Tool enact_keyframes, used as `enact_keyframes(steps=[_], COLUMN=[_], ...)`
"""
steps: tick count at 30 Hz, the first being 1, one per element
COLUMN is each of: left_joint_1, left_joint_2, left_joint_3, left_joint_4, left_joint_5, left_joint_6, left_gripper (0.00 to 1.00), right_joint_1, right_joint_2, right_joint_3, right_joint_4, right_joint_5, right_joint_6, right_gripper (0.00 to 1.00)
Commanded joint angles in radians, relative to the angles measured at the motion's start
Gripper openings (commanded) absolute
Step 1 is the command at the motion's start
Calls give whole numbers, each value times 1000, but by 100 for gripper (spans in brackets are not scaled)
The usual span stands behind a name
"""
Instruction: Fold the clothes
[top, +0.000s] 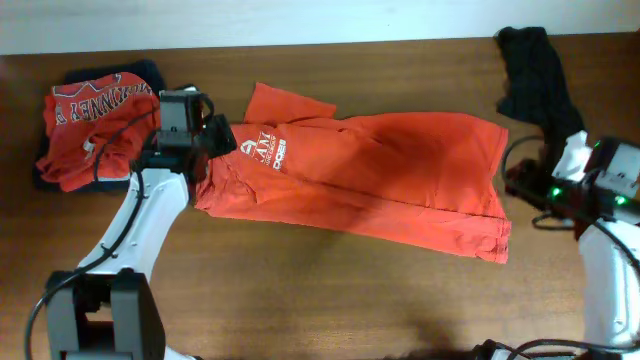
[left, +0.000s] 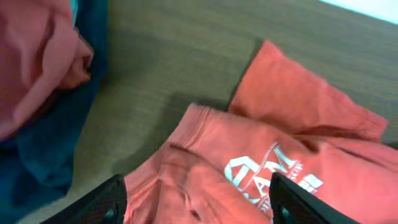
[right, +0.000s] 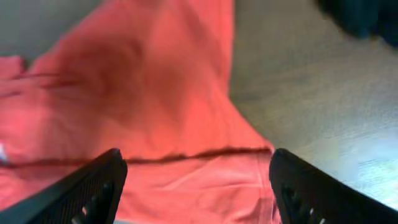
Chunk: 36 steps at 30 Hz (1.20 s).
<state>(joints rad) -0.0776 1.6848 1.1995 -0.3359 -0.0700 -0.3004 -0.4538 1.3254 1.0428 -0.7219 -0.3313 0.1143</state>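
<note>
Left pincer (left: 199, 208) spread wide, over the collar end of the orange shirt (top: 380, 170), white print (left: 273, 174) showing between the fingers; touching the cloth or not, cannot tell. Right pincer (right: 199, 193) likewise spread, poised above the hem corner at the shirt's other end.

Brown desk (top: 330, 290) with broad bare wood along the near side, between the two arms. Narrower bare band behind the shirt, up to the far edge. Shirt laid lengthwise across the middle, roughly flat, collar left and hem right, near long edge slanting down toward the right, one sleeve (top: 290, 100) jutting out behind. Crowded at far left: pile of folded clothes (top: 90, 125), orange on dark blue, just beside the left wrist. Crumpled black garment (top: 535, 65) at the far right corner, apart from the shirt.

Left arm (top: 150, 220) up from its base at the near left, leaning away and inward to the collar. Right arm (top: 610, 270) up along the right edge, wrist bent inward toward the hem.
</note>
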Motion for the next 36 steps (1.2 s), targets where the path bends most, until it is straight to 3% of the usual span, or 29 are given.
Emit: enact_keyframes(steps=[1,9,14,20,29,36], left_joint_1=[2,2,-4,-5,-8,-21], left_joint_2=[40,328,543,657,752,800], left_joint_3=[158,616,815,859,859,859], left_joint_4=[-55,-163,-177,-174,-163,-104], left_joint_5=[69,214,204,180,320,314], left_joint_6=[118,183,270,344,410,452], left_gripper=[73,74,74,76,77,78], right_joint_1=[40,171,187,187,187,187], right_joint_2=[-2,70,99,100,100,100], right_joint_3=[128,261,261,261,261,261], right_joint_4=[-29,7,-43,-102,-127,-163], right_joint_5=[-46,6,7,7,18,18], right_joint_6=[-76,-85,-85,-111,-115,-115], right_gripper=[77,78,79,79,79,79])
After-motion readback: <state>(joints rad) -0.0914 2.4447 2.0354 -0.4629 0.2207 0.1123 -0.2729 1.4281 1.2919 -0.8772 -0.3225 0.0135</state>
